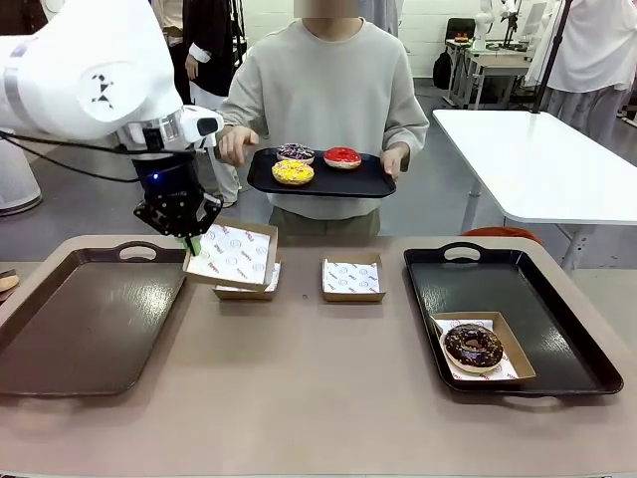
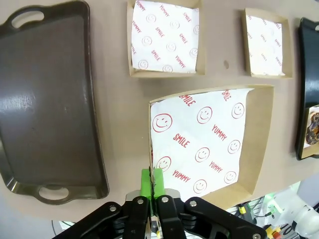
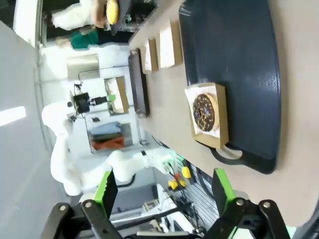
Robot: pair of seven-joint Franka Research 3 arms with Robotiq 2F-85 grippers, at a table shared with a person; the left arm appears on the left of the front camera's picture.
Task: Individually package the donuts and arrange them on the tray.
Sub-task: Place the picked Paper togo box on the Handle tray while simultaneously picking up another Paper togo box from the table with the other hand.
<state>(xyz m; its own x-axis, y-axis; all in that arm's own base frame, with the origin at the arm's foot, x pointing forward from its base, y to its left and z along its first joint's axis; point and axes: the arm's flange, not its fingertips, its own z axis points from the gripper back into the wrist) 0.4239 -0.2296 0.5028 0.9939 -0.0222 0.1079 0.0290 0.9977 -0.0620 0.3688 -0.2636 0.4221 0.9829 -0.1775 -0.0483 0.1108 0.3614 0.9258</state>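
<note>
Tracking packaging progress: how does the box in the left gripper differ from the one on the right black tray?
The lifted box is empty; the tray box holds the chocolate donut. The lifted box hangs tilted, pinched by the left gripper; the tray box lies flat on the black tray. Both are brown cardboard with printed white liners.

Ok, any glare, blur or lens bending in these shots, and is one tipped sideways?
Front view: sharp, even light, soft sheen on the brown tray. Left wrist view: print in the held box is crisp, edges bow from the wide lens. Right wrist view: rolled sideways, glare streaks on the black tray, background washed out.
</note>
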